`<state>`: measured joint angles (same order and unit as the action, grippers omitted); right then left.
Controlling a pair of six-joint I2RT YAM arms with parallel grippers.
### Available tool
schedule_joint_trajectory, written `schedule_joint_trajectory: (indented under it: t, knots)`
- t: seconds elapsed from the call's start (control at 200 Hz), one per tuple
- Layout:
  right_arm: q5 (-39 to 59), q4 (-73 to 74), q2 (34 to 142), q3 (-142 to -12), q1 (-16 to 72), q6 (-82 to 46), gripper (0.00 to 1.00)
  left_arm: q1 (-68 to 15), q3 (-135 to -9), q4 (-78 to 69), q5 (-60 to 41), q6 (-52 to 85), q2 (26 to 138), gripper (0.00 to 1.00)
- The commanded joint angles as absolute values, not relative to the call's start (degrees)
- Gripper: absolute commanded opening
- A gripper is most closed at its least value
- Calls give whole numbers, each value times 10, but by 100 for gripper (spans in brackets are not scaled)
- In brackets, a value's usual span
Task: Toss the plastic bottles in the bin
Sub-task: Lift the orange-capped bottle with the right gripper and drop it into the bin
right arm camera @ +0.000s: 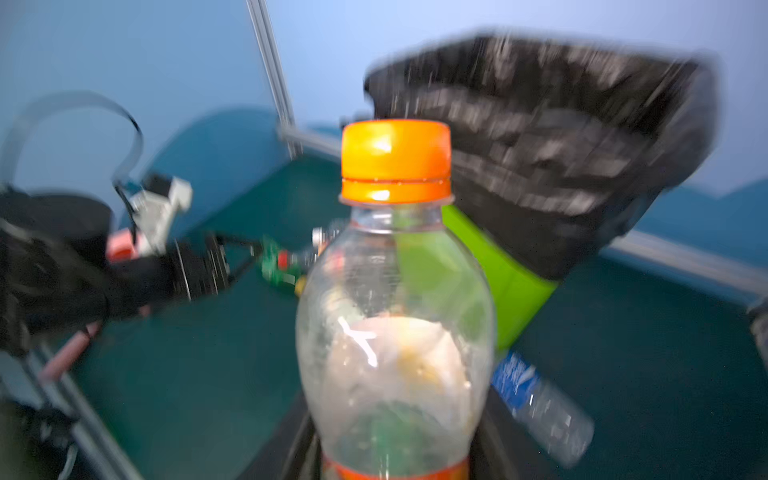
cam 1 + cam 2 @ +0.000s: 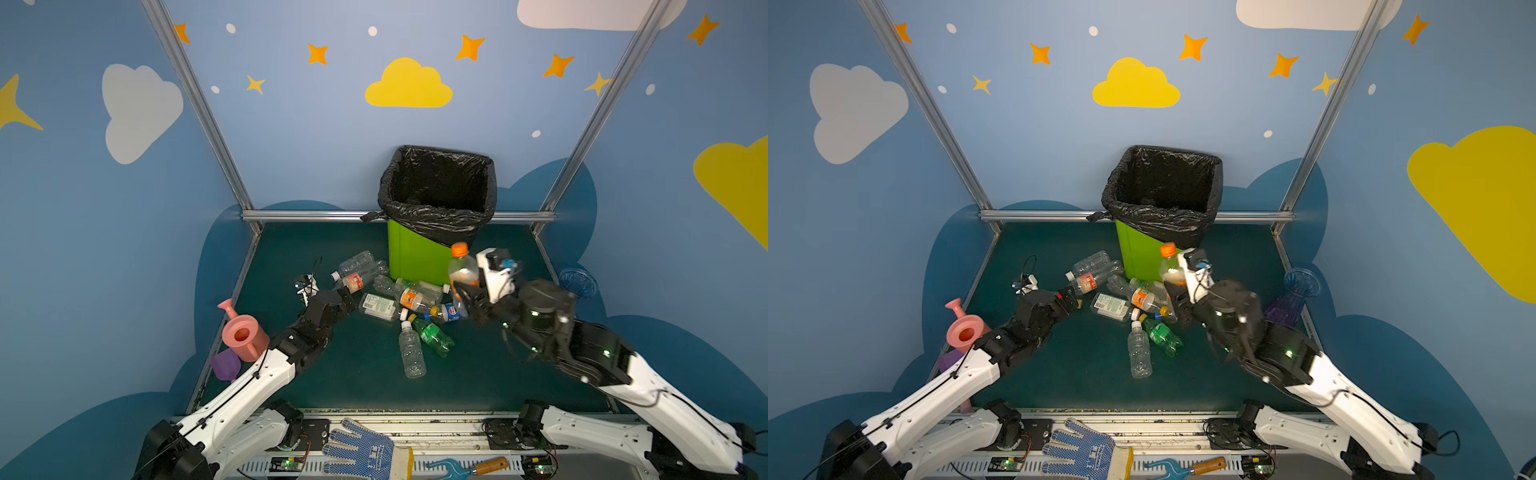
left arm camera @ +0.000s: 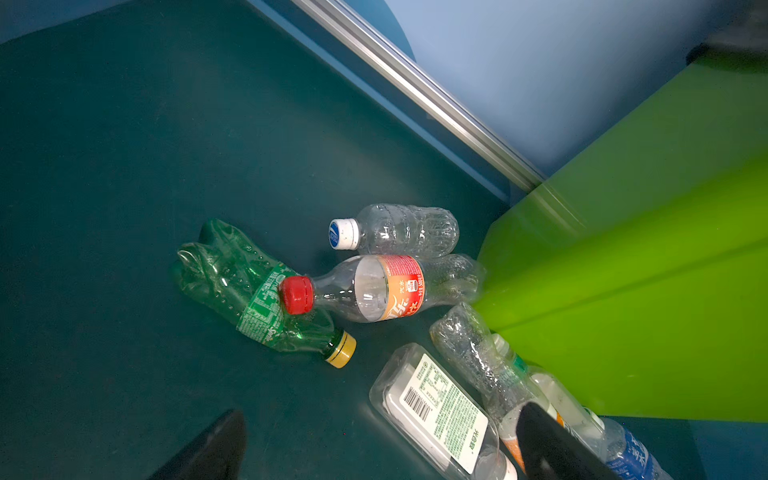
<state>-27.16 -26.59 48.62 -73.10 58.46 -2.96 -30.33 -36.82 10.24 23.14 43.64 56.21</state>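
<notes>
Right fingers [image 2: 468, 300] pinch the orange-capped bottle [image 2: 462, 268] low on its body. It's upright, cap up, off the table [image 2: 361, 386]. The bin [image 2: 415, 257] stands just behind it, and the rim looks higher than the cap, so I'd say the move is up and over toward the back wall. Left fingers [image 3: 552, 449] are spread wide and empty, over the loose bottles [image 2: 411, 353] lying flat by the bin's foot. Right arm is nearer the bin mouth.

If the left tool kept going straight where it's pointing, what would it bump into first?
Probably the flat clear bottle with the barcode label, lying just ahead of the open left tool. The lime-green bin stands farther on. Height is hard to judge, so it might skim over.
</notes>
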Motion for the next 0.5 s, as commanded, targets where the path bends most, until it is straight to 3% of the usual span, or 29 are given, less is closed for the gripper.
schedule_joint_trajectory:
  t: [0.0, 0.165, 0.305, 0.405, 0.491]
  knots:
    - [-300, -128, 484, -767, 580, 132, 37, -300, -364, 97, 224, 441, 573, 100]
    - [-293, -71, 586, -860, 520, 205, 39, -299, -370, 97, 210, 443, 584, 100]
    - [-87, -103, 703, -944, 339, 35, 39, -300, -373, 102, 187, 436, 593, 100]
    - [56, -263, 892, -1136, 252, -41, 43, -302, -379, 106, 169, 434, 602, 100]
    - [60, -457, 1021, -1353, 241, -42, 52, -306, -391, 122, 158, 424, 605, 100]
